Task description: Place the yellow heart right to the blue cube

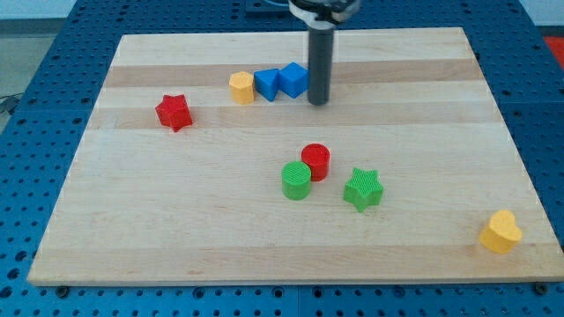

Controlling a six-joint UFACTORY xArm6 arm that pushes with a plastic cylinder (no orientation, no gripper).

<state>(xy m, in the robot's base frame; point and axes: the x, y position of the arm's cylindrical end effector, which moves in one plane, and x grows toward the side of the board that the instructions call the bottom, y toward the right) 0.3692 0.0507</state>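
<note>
The yellow heart (500, 232) lies near the board's bottom right corner. The blue cube (294, 79) sits near the view's top middle, touching a second blue block (267, 84) on its left. My tip (318, 100) stands just right of the blue cube, close beside it. The heart is far from the tip, down and to the view's right.
A yellow hexagonal block (241, 87) sits left of the blue blocks. A red star (174, 112) lies at the left. A red cylinder (315, 162), a green cylinder (296, 180) and a green star (363, 188) cluster mid-board. The wooden board (176, 238) ends just past the heart.
</note>
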